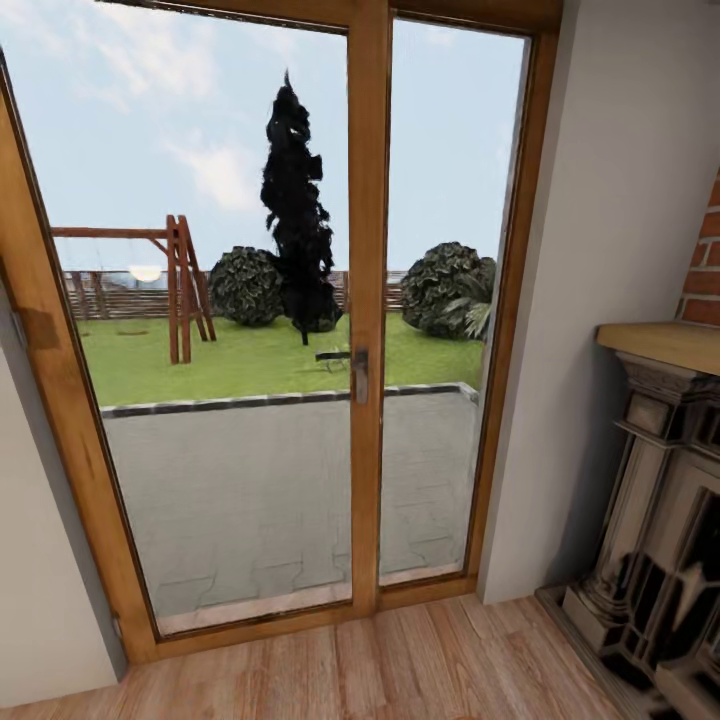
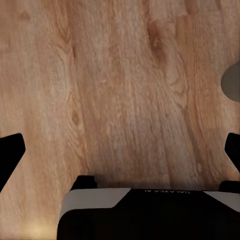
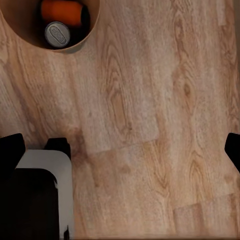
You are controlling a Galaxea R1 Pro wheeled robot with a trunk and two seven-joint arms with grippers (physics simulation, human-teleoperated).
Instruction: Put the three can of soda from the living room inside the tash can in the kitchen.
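In the right wrist view the tash can (image 3: 30,42) stands on the wood floor (image 3: 150,125), seen from above, with two soda cans inside: an upright can (image 3: 57,33) showing its silver top, and an orange can (image 3: 61,12) lying on its side just beside it. The right fingers (image 3: 11,150) are spread wide and empty over bare floor. The left fingers (image 2: 10,155) are spread and empty too, while the head view faces a wood-framed glass door (image 1: 368,300) beside a fireplace (image 1: 660,520).
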